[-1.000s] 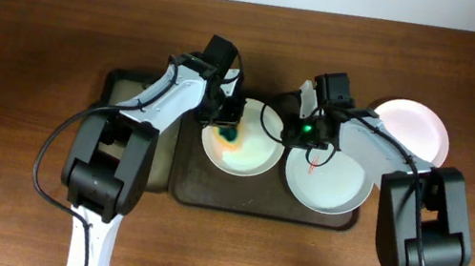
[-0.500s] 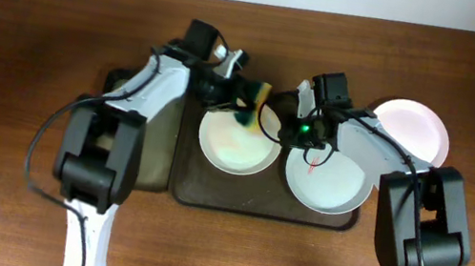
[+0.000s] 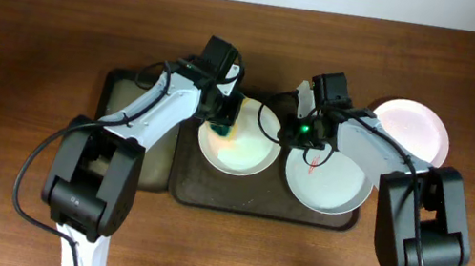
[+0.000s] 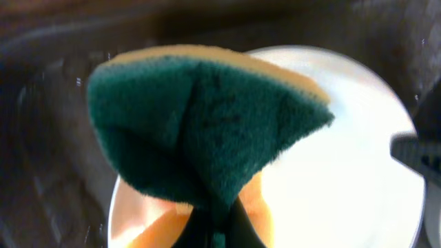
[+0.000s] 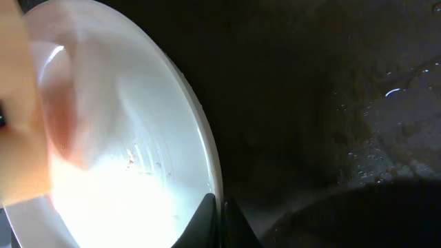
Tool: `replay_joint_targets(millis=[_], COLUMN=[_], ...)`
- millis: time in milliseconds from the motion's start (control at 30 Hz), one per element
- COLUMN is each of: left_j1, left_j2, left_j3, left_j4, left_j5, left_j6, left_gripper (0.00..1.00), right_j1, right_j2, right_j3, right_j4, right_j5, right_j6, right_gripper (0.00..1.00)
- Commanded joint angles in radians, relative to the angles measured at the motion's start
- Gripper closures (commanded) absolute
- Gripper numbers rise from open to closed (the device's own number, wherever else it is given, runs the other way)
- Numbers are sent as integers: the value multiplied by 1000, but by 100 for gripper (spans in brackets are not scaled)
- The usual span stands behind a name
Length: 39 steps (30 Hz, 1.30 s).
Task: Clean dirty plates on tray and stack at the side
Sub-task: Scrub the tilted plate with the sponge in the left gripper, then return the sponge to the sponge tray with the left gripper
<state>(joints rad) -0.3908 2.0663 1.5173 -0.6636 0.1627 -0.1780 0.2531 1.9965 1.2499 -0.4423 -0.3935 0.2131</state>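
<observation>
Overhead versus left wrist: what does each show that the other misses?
Only overhead: the right plate with a red smear, a third plate off the tray, and a narrow tray at left. Only left wrist: the sponge folded, green face outward, pinched in the left gripper's jaws. Both: that sponge over the left plate.
</observation>
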Motion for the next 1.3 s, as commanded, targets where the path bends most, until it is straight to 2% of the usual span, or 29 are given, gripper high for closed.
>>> replay_joint_targets(millis=[0,200,400,467,500,533,567,600,633,667,767,833,867,933,1000,1133,1267], left_j1=[3,16,14,14,14,14,14,15,15,17,47,100,129,219,268,277,277], left_j2=[-14,-13,-13,-31,-53,-87,-161,-230,-282,-351,-536,-553,-544,-515,-476,-367,-278], left_j3=[-76,-97,-97,-87,-72,-60,-46,-42,-42,-42,-42,-47,-59,-146,-244,-365,-372], left_j4=[95,298,418,470,464,446,394,337,289,210,-124,-315,-354,-353,-260,-111,-50], left_j5=[-19,-50,-45,41,88,129,141,128,99,32,-293,-396,-395,-380,-307,-287,-286], left_j6=[16,15,15,15,15,14,-18,-19,-18,-19,-19,-73,-88,-99,-98,-97,-97], left_gripper=[100,100,100,100,100,100,100,100,100,100,100,100,100,100,100,100,100], right_j1=[9,9,9,9,9,9,9,9,9,9,9,9,9,9,9,9,9], right_j2=[7,7,7,7,7,7,7,7,7,7,7,7,7,7,7,7,7], right_j3=[-6,-6,-6,-6,-6,-6,-6,-6,-6,-6,-6,-6,-6,-6,-6,-6,-6], right_j4=[5,10,13,13,13,13,13,13,13,13,12,13,12,5,2,2,2], right_j5=[-17,-17,-18,-17,-17,-17,-17,-17,-17,-17,-17,-17,-17,-17,-17,-17,-17], right_j6=[2,2,2,2,2,2,2,2,2,2,2,2,2,2,2,2,2], right_gripper=[96,96,96,96,96,87,72,61,57,54,54,54,54,54,54,54,54])
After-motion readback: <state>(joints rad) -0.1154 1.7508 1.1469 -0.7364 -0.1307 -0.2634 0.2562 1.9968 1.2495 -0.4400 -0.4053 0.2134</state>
